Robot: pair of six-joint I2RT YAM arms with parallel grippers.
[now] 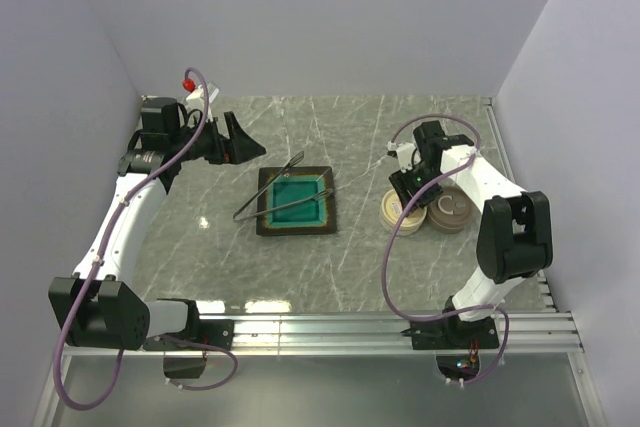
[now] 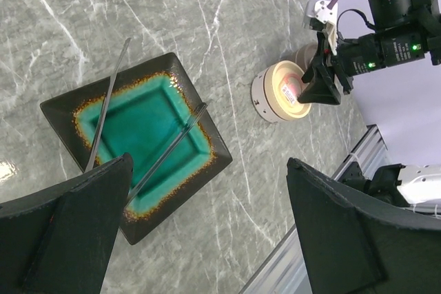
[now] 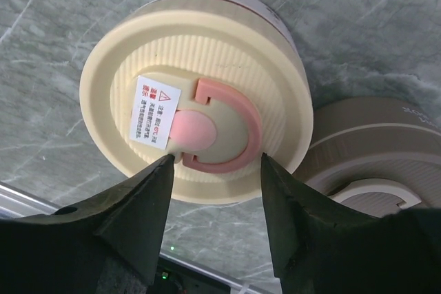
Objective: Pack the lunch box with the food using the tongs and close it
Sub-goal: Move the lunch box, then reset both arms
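Observation:
The lunch box [image 1: 405, 215] is a round cream container, and its lid [image 3: 207, 53] carries a pink handle [image 3: 238, 111] and a white label. My right gripper [image 1: 412, 187] hovers right over that lid, open, its fingertips on either side of the pink handle [image 3: 217, 160]. The silver tongs [image 1: 270, 197] lie in a narrow V across the teal tray [image 1: 295, 229]; both arms show in the left wrist view [image 2: 169, 149]. My left gripper [image 1: 238, 137] hangs open and empty at the back left, above the table [image 2: 210, 163]. The food is out of view.
A second round container [image 1: 450, 212], beige-brown, stands touching the lunch box on its right [image 3: 372, 142]. The dark-rimmed tray [image 2: 62, 111] sits mid-table. White walls close the back and sides, and an aluminium rail [image 1: 400, 325] runs along the near edge.

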